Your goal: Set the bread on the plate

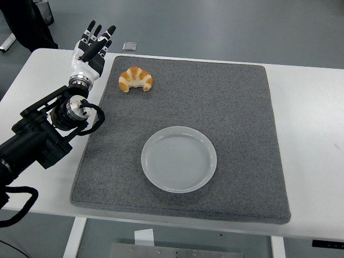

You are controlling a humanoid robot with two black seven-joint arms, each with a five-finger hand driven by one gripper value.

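A golden croissant lies on the grey mat near its far left corner. A white round plate sits on the mat nearer the front, holding nothing. My left hand hovers over the table's far left, just left of the croissant and apart from it. Its fingers are straight and spread, holding nothing. The black left arm reaches in from the lower left edge. The right arm is out of view.
The mat covers most of the white table. A small grey square object lies on the floor beyond the table's far edge. A dark shape stands at the top left corner.
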